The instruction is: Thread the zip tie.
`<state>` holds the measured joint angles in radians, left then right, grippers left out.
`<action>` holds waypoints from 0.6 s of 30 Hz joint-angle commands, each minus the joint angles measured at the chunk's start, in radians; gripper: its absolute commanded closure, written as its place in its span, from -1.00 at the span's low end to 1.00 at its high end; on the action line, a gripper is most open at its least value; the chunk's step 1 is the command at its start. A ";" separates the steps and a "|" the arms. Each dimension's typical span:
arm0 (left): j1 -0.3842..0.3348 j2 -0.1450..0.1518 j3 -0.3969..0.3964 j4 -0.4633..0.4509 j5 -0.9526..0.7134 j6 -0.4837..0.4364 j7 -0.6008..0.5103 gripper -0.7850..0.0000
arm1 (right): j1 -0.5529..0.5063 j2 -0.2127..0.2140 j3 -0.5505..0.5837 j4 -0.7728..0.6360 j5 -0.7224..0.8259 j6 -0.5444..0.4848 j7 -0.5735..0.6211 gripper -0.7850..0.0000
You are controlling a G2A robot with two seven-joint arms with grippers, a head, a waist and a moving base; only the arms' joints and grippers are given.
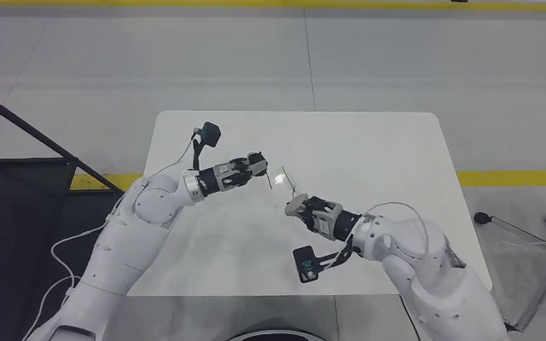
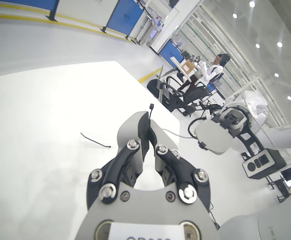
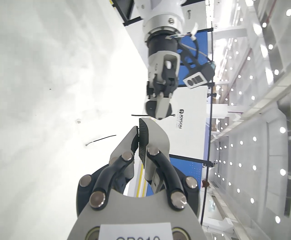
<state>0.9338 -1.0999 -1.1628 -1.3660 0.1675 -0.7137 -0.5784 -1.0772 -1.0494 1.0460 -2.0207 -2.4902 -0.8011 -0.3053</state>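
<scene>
left hand (image 2: 149,122) – pinching zip tie (image 2: 151,109) | right hand (image 3: 139,127) – pressed together | second tie (image 2: 95,141) lying on table (image 2: 45,102)

Not much legible here, tbh. Spotted a white sticker (image 2: 145,231) on the base of the left gripper (image 2: 149,123), with dark characters chopped off at the edge of view, so couldn't read them whole. Same deal with the second sticker (image 3: 136,230) on the right gripper (image 3: 139,127). Also noticed a dark brand logo (image 3: 181,119), turned sideways, on a white panel (image 3: 193,106) in the background. Saw tiny print (image 3: 188,13) on the left arm's wrist cuff, too small to make out.
</scene>
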 commanded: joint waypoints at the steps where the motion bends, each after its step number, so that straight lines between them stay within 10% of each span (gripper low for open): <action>1: 0.022 0.005 -0.022 -0.010 0.004 0.003 0.012 1.00 | 0.054 -0.010 -0.055 0.035 0.002 -0.039 0.003 1.00; 18: 0.052 0.011 -0.045 -0.024 -0.002 -0.001 0.020 1.00 | 0.157 -0.037 -0.186 0.129 -0.012 -0.093 0.019 1.00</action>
<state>0.9859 -1.0889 -1.2073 -1.3904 0.1654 -0.7151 -0.5589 -0.9170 -1.0864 0.8693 -1.8973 -2.4882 -0.8951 -0.2953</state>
